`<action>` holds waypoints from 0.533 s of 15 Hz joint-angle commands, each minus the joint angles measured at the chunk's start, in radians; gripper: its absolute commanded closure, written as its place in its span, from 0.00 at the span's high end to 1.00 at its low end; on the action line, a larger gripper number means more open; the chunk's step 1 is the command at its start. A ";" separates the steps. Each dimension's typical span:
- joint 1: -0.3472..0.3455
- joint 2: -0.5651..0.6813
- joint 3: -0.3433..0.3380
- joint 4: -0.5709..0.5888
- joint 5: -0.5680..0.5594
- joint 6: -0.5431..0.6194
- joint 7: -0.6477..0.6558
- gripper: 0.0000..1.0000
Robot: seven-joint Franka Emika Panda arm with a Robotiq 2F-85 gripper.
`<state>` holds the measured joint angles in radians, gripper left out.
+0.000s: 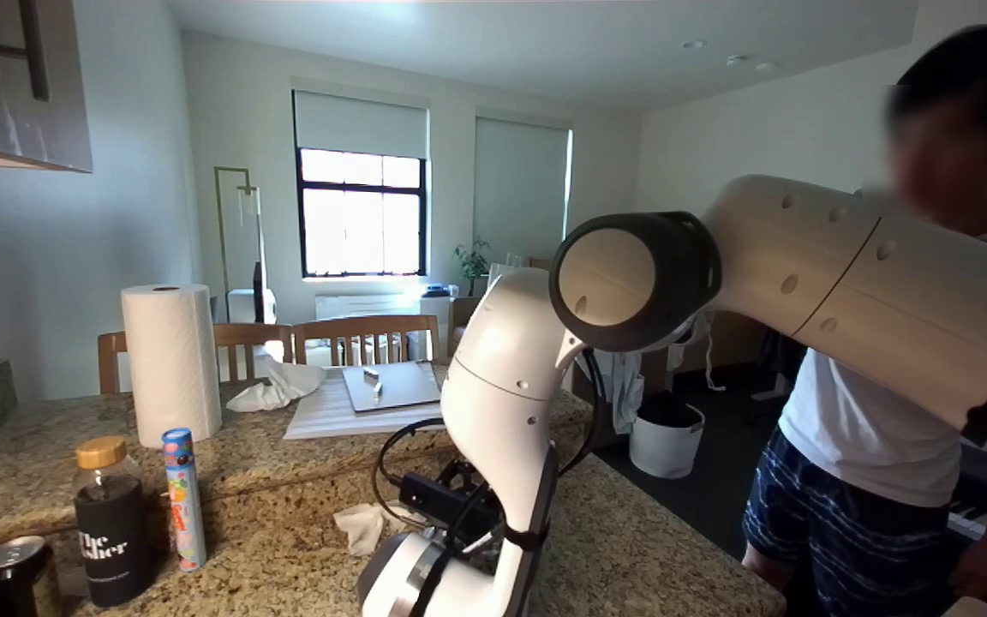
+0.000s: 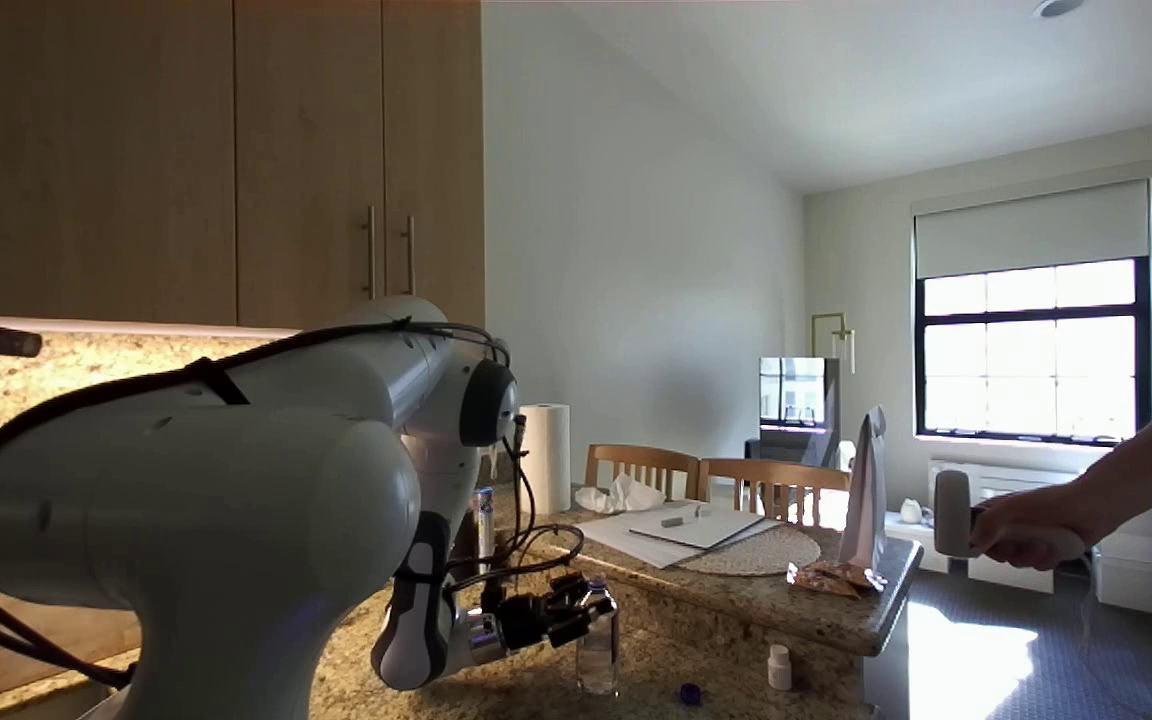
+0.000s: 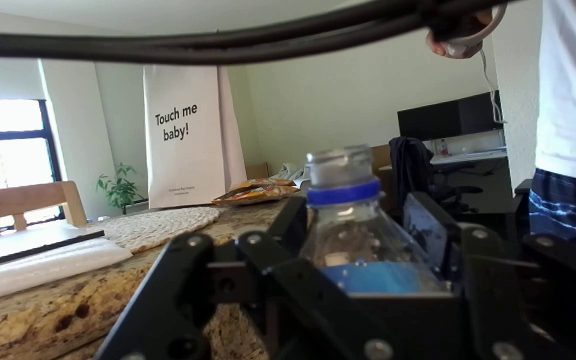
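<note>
The speckled granite counter (image 1: 648,548) carries a clear water bottle (image 2: 597,657), dark-blue cap (image 2: 690,693), white pill bottle (image 2: 780,668), black can (image 1: 24,584), black-sleeved bottle (image 1: 112,544) and fruit-printed tube (image 1: 185,514) on its lower level — and, on its raised ledge (image 1: 262,446), a paper-towel roll (image 1: 172,368), crumpled paper (image 1: 279,387), pale sheet (image 1: 315,422), woven placemat (image 2: 771,552), snack packets (image 2: 829,579) and paper bag (image 2: 865,505).

I see the robot's arm (image 1: 853,270) stretched out higher than the bottle (image 2: 598,660), bent steeply down beside it. Its wrist (image 2: 416,645) sits low near the bottle; the gripper (image 3: 357,230) points level, fingers (image 3: 427,230) parted around the bottle's upper part.
</note>
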<state>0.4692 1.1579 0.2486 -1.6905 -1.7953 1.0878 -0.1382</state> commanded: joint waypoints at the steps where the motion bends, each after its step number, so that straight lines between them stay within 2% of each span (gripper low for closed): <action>1: -0.023 -0.010 0.023 -0.013 0.032 0.047 -0.021 0.85; 3: -0.027 -0.015 0.036 -0.010 0.056 0.057 -0.038 0.98; 8: -0.045 -0.018 0.067 0.012 0.139 0.122 -0.061 1.00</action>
<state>0.4536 1.1465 0.2871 -1.6795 -1.7095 1.1518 -0.1561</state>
